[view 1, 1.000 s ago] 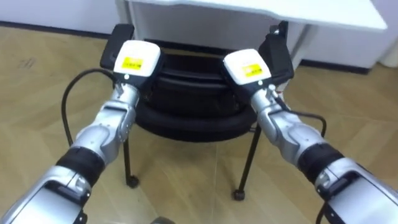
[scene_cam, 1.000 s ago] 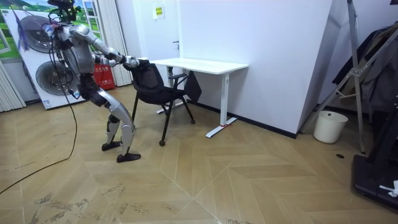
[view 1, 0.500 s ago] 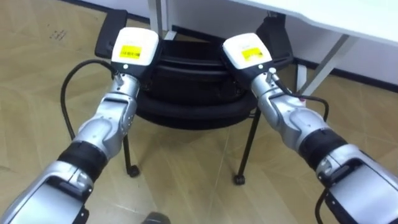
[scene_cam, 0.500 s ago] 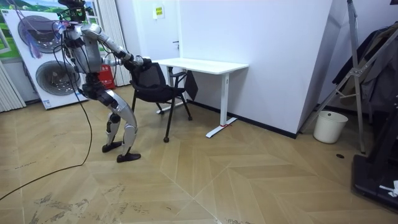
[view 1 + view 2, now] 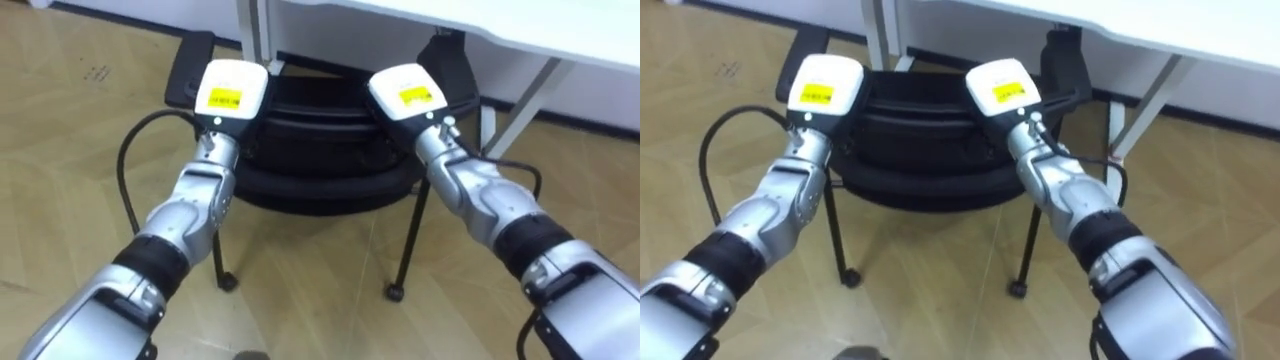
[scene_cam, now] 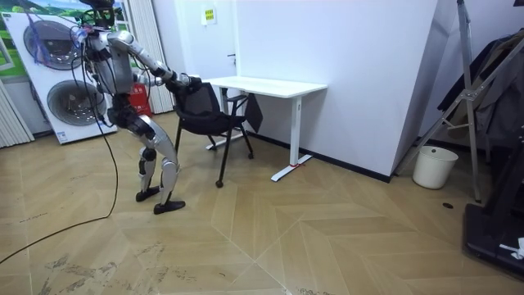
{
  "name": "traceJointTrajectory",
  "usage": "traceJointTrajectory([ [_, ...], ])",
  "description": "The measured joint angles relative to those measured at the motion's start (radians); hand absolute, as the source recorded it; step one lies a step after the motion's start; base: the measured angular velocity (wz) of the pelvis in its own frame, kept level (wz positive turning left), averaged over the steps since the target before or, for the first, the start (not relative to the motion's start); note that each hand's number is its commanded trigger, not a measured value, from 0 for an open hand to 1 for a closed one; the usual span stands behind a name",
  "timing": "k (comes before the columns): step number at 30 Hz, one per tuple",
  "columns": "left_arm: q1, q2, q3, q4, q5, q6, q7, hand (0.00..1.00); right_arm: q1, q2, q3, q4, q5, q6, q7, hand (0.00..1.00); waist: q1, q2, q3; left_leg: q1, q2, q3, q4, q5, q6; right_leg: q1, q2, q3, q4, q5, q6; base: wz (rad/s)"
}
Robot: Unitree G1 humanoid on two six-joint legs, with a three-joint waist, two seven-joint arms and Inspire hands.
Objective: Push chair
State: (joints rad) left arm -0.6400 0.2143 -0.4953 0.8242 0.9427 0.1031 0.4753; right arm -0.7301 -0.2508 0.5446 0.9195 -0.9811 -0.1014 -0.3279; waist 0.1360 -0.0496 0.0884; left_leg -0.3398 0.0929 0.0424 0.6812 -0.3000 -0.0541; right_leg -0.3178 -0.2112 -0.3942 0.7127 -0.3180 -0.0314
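Black chair point(image 5: 320, 182) sat at the room view's left end of the white desk point(image 5: 520, 25), backrest toward the robot, seat pointing under the desktop edge. Its right armrest point(image 5: 452, 62) was close to the desktop's front edge, and a slanted white desk leg point(image 5: 521, 97) was just beside that side. Its left armrest point(image 5: 190, 62) stood beside the other desk leg point(image 5: 250, 30). Near-left foot point(image 5: 228, 283) and near-right foot point(image 5: 396, 293) were both down on the wood floor point(image 6: 327, 238). Left hand point(image 5: 232, 92) and right hand point(image 5: 408, 92) were planted on the top rim of the backrest, one toward each end, backs facing the head camera. The fingers were hidden over the far side of the rim, so I couldn't tell whether either hand gripped or just pressed. The robot stood right behind the chair, leaning in, arms out, legs staggered. There was open floor behind it and across the room view's right. Stacked washing machines point(image 6: 61, 98) stood at its back, by the room view's left edge. A white bin point(image 6: 431, 166) was well apart by the far wall, past the desk.
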Motion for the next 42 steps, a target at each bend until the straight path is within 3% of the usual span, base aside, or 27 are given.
traceJointTrajectory([
  [2,0.008,-0.001,-0.001,-0.022,0.003,0.003,0.002,1.0,0.024,-0.011,-0.023,-0.035,-0.013,-0.001,-0.01,1.0,-0.007,0.0,-0.0009,0.005,-0.008,0.022,-0.006,-0.001,0.014,-0.006,-0.001,0.03,-0.019,0.017,0.017,-0.18],
  [5,0.009,-0.003,-0.001,-0.029,0.008,0.009,-0.01,1.0,0.043,-0.012,-0.045,-0.047,-0.031,-0.005,-0.018,1.0,-0.035,-0.001,-0.0018,0.022,-0.021,0.058,-0.006,-0.01,0.042,-0.016,0.01,0.124,-0.024,0.036,0.05,-0.16],
  [9,0.009,-0.004,-0.01,-0.054,0.026,0.008,-0.033,1.0,0.089,-0.014,-0.103,-0.078,-0.054,-0.016,-0.035,1.0,-0.065,0.004,-0.0059,0.024,-0.019,0.099,-0.006,-0.02,0.068,-0.012,0.025,0.175,-0.077,0.08,0.081,-0.26],
  [12,0.009,-0.004,-0.006,-0.074,0.045,0.003,-0.073,1.0,0.102,-0.014,-0.132,-0.078,-0.064,-0.027,-0.028,1.0,-0.101,0.001,-0.0171,0.022,-0.016,0.146,-0.02,-0.014,0.101,-0.01,0.035,0.216,-0.14,0.136,0.105,-0.33],
  [14,0.009,-0.004,-0.006,-0.071,0.053,-0.008,-0.086,1.0,0.107,-0.017,-0.132,-0.077,-0.065,-0.03,-0.022,1.0,-0.113,-0.002,-0.0227,0.032,-0.002,0.239,-0.047,0.002,0.129,-0.003,0.042,0.255,-0.201,0.188,0.122,-0.51],
  [15,0.007,-0.005,-0.003,-0.061,0.053,-0.02,-0.089,1.0,0.113,-0.016,-0.132,-0.076,-0.068,-0.029,-0.02,1.0,-0.124,-0.006,-0.0247,0.039,0.021,0.313,-0.064,0.004,0.148,-0.015,0.037,0.24,-0.151,0.18,0.105,-0.24],
  [16,0.006,-0.006,-0.005,-0.054,0.053,-0.028,-0.093,1.0,0.121,-0.016,-0.133,-0.075,-0.068,-0.03,-0.02,1.0,-0.13,-0.01,-0.0271,0.048,0.026,0.339,-0.072,-0.001,0.162,-0.025,0.037,0.223,-0.079,0.15,0.085,0.0],
  [17,0.006,-0.006,-0.016,-0.043,0.053,-0.041,-0.1,1.0,0.145,-0.016,-0.133,-0.075,-0.062,-0.034,-0.022,1.0,-0.131,-0.035,-0.0357,0.068,0.022,0.365,-0.076,-0.008,0.172,-0.042,0.035,0.21,0.078,0.091,0.057,-0.07],
  [19,0.013,0.001,-0.021,-0.041,0.052,-0.059,-0.12,1.0,0.166,-0.017,-0.129,-0.074,-0.041,-0.049,-0.022,1.0,-0.106,-0.065,-0.0382,0.099,0.018,0.422,-0.067,-0.023,0.174,-0.033,0.023,0.176,0.212,0.041,0.038,-0.57],
  [22,0.016,0.003,-0.014,-0.039,0.042,-0.074,-0.14,1.0,0.163,-0.019,-0.123,-0.07,-0.041,-0.052,-0.03,1.0,-0.098,-0.07,-0.0343,0.096,0.025,0.463,-0.017,-0.047,0.175,-0.015,-0.018,0.132,0.207,-0.036,0.043,-0.42],
  [24,0.016,0.001,-0.003,-0.039,0.042,-0.086,-0.141,1.0,0.159,-0.025,-0.119,-0.068,-0.039,-0.052,-0.033,1.0,-0.075,-0.071,-0.0336,0.076,0.04,0.466,0.009,-0.061,0.17,-0.024,-0.002,0.131,0.181,-0.058,0.054,-0.36],
  [27,-0.002,0.005,0.007,-0.04,0.043,-0.095,-0.141,1.0,0.142,-0.028,-0.117,-0.066,-0.035,-0.051,-0.046,1.0,-0.06,-0.058,-0.0266,0.023,0.095,0.471,0.069,-0.064,0.173,-0.054,0.03,0.137,0.176,-0.081,0.071,-0.23],
  [30,-0.004,0.001,0.022,-0.031,0.043,-0.105,-0.145,1.0,0.141,-0.028,-0.116,-0.066,-0.035,-0.051,-0.064,1.0,-0.054,-0.054,-0.024,0.006,0.11,0.477,0.103,-0.068,0.175,-0.072,0.026,0.15,0.2,-0.109,0.07,-0.08],
  [31,-0.01,0.0,0.035,-0.028,0.043,-0.112,-0.147,1.0,0.132,-0.031,-0.116,-0.067,-0.038,-0.05,-0.071,1.0,-0.054,-0.054,-0.0231,-0.011,0.11,0.476,0.123,-0.069,0.171,-0.096,0.027,0.176,0.222,-0.129,0.072,-0.08],
  [33,-0.024,-0.002,0.061,-0.019,0.044,-0.123,-0.156,1.0,0.111,-0.034,-0.111,-0.067,-0.042,-0.048,-0.071,1.0,-0.052,-0.052,-0.021,-0.043,0.099,0.455,0.149,-0.067,0.151,-0.121,0.051,0.205,0.228,-0.142,0.034,-0.04],
  [34,-0.024,-0.001,0.06,-0.019,0.044,-0.124,-0.155,1.0,0.108,-0.039,-0.102,-0.067,-0.036,-0.046,-0.068,1.0,-0.049,-0.052,-0.02,-0.058,0.073,0.411,0.142,-0.054,0.126,-0.122,0.059,0.202,0.217,-0.142,0.022,-0.07],
  [35,-0.024,0.003,0.054,-0.021,0.044,-0.127,-0.154,1.0,0.108,-0.04,-0.092,-0.067,-0.024,-0.045,-0.062,1.0,-0.044,-0.054,-0.0203,-0.066,0.052,0.367,0.133,-0.047,0.117,-0.112,0.064,0.191,0.203,-0.142,0.019,-0.08],
  [37,-0.024,0.013,0.045,-0.026,0.045,-0.126,-0.153,1.0,0.108,-0.036,-0.08,-0.065,-0.006,-0.039,-0.06,1.0,-0.05,-0.052,-0.0197,-0.075,0.045,0.327,0.126,-0.039,0.128,-0.084,0.07,0.152,0.168,-0.119,-0.015,0.12],
  [38,-0.027,0.018,0.044,-0.028,0.052,-0.125,-0.152,1.0,0.108,-0.033,-0.081,-0.065,-0.005,-0.039,-0.06,1.0,-0.056,-0.059,-0.017,-0.075,0.037,0.311,0.111,-0.028,0.145,-0.072,0.072,0.135,0.148,-0.103,-0.036,0.27],
  [39,-0.035,0.02,0.044,-0.028,0.056,-0.125,-0.15,1.0,0.108,-0.031,-0.084,-0.065,-0.005,-0.038,-0.065,1.0,-0.054,-0.067,-0.0139,-0.074,0.031,0.303,0.092,-0.019,0.145,-0.067,0.072,0.128,0.129,-0.093,-0.05,0.2],
  [42,-0.05,0.025,0.046,-0.027,0.071,-0.125,-0.13,1.0,0.1,-0.03,-0.09,-0.072,-0.005,-0.034,-0.076,1.0,-0.056,-0.076,-0.0094,-0.086,0.014,0.282,0.056,0.004,0.144,-0.067,0.069,0.106,0.096,-0.066,-0.061,0.14],
])
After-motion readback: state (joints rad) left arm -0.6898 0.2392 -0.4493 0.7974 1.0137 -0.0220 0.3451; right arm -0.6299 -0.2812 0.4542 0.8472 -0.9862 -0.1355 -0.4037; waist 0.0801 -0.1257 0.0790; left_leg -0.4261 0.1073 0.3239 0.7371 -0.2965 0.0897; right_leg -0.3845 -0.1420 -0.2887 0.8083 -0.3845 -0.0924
